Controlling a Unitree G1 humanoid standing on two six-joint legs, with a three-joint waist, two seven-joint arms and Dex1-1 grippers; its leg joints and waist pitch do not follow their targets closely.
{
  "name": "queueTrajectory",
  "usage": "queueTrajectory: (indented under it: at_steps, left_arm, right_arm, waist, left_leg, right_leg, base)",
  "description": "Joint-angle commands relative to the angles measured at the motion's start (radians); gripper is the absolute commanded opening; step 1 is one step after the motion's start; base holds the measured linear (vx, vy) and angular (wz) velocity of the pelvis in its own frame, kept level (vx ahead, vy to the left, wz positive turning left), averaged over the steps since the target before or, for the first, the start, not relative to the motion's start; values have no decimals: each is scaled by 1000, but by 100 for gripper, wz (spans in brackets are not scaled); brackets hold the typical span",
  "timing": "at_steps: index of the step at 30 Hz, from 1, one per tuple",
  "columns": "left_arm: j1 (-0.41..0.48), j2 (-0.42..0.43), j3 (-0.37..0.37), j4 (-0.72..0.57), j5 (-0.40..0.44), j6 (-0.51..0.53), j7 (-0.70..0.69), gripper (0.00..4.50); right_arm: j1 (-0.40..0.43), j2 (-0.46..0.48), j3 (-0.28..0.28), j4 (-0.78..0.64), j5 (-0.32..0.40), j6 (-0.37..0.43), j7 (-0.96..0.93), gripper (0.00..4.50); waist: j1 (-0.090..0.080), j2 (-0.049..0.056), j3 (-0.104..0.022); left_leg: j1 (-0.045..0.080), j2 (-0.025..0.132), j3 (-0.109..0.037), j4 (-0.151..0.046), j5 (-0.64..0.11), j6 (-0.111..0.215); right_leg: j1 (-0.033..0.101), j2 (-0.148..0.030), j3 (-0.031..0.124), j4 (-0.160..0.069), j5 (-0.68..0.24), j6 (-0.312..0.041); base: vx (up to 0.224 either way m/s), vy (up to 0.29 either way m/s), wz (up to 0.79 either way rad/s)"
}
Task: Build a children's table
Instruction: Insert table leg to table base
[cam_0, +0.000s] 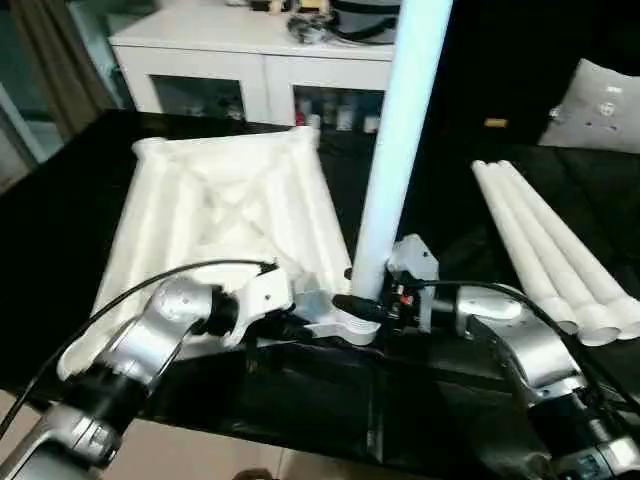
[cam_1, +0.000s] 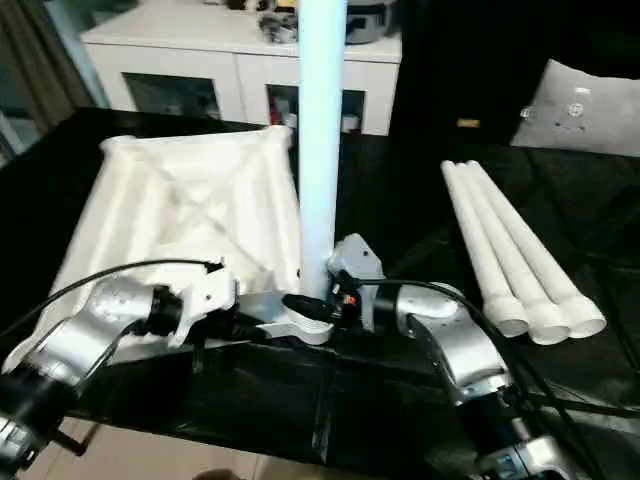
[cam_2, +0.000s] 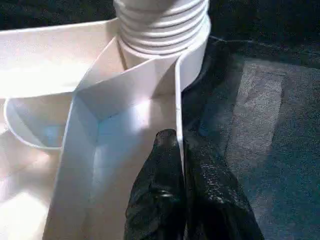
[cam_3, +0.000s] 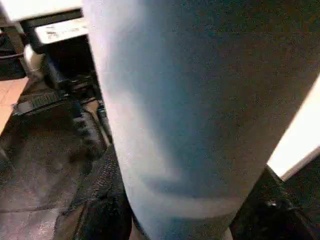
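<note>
The left tool (cam_2: 182, 165) was pinched on the thin outer wall of the table top (cam_0: 225, 205), one finger inside the rim and one outside, right beside the near corner socket (cam_0: 350, 325); that grip seemed meant to keep the top from turning or sliding on the bench (cam_0: 430, 200). The right tool (cam_0: 385, 300) stood half spread around the base of the upright leg (cam_0: 400, 130), its fingers on either side of the tube just above the socket, apparently so it could twist the leg in. In the left wrist view the threaded end of the leg (cam_2: 162, 27) sat in the socket with several ridges exposed, so the leg looked only partly screwed home. The top lay upside down, ribs upward, with its ribbed hollows holding nothing. Three spare legs (cam_0: 550, 255) lay side by side on the bench, well to the right. Behind stood a white cabinet (cam_0: 250, 60).
</note>
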Motion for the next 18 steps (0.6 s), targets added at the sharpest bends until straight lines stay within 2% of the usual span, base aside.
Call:
queueTrajectory:
  at_steps: [1,2,3,4,5,6,11,13,14,15,16,17,18]
  left_arm:
    - [-78,4,57,28,23,-22,51,0]
    - [-86,4,59,39,23,-25,51,0]
    - [-101,5,63,62,24,-32,49,0]
    - [-104,6,64,68,25,-34,49,0]
    - [-117,10,66,98,33,-46,52,0]
    - [-119,12,67,105,34,-48,53,0]
    - [-122,17,76,130,25,-51,46,0]
    - [-61,38,93,53,4,0,56,0]
    - [-52,41,95,42,2,7,59,0]
    - [2,48,111,-27,-6,51,82,0]
    - [27,50,118,-61,-8,73,95,0]
    - [53,50,125,-98,-8,98,114,0]
    - [89,46,135,-149,-9,132,143,0]
  right_arm:
    - [100,3,127,57,-20,101,60,193]
    - [103,6,124,55,-19,102,55,193]
    - [110,13,116,53,-20,100,45,193]
    - [111,15,113,53,-21,99,43,193]
    - [117,32,102,57,-28,88,23,193]
    - [118,37,98,60,-31,84,13,193]
    - [110,62,79,74,-42,68,-42,193]
    - [80,108,37,122,-57,28,-131,193]
    - [76,112,32,127,-59,23,-140,193]
    - [58,137,6,147,-64,7,-186,193]
    - [51,145,-3,153,-64,3,-201,193]
    - [44,153,-11,160,-66,-3,-216,193]
    - [34,164,-23,168,-70,-10,-239,193]
  waist:
    - [-4,7,-41]
    - [-4,7,-41]
    - [-5,16,-42]
    - [-6,17,-41]
    - [-6,25,-43]
    - [-10,20,-43]
    - [-19,25,-38]
    - [-21,25,-37]
    - [-28,24,-35]
    - [-36,20,-36]
    - [-43,22,-32]
    - [-51,18,-30]
    - [-58,21,-31]
  left_leg:
    - [4,61,-24,-83,-278,12]
    - [3,60,-24,-83,-275,14]
    - [3,60,-24,-82,-280,11]
    - [0,60,-26,-83,-282,10]
    - [0,58,-27,-83,-283,9]
    - [0,57,-26,-83,-288,9]
    - [5,58,-28,-87,-340,2]
    - [9,58,-30,-89,-360,-3]
    - [0,61,-35,-94,-367,-12]
    - [0,63,-38,-97,-380,-21]
    - [-2,62,-39,-99,-389,-17]
    - [-2,58,-37,-97,-402,-12]
    - [0,60,-39,-97,-407,-15]
  right_leg:
    - [36,-102,62,-88,-318,-149]
    - [37,-101,62,-89,-319,-148]
    - [36,-101,62,-91,-317,-146]
    - [38,-102,61,-89,-319,-146]
    - [39,-103,60,-88,-325,-143]
    - [38,-101,60,-91,-339,-138]
    - [31,-104,58,-102,-442,-117]
    - [24,-105,59,-106,-480,-110]
    - [30,-110,59,-100,-480,-115]
    - [30,-112,57,-97,-488,-113]
    - [28,-109,56,-100,-498,-112]
    - [27,-107,55,-107,-525,-104]
    - [24,-109,57,-103,-530,-107]
  base:
    - [0,0,0]
    - [0,0,0]
    - [0,0,0]
    - [0,0,0]
    - [0,0,0]
    - [0,0,0]
    - [0,0,0]
    - [0,0,0]
    - [0,0,0]
    - [0,0,0]
    - [0,0,0]
    - [0,0,0]
    - [0,0,0]
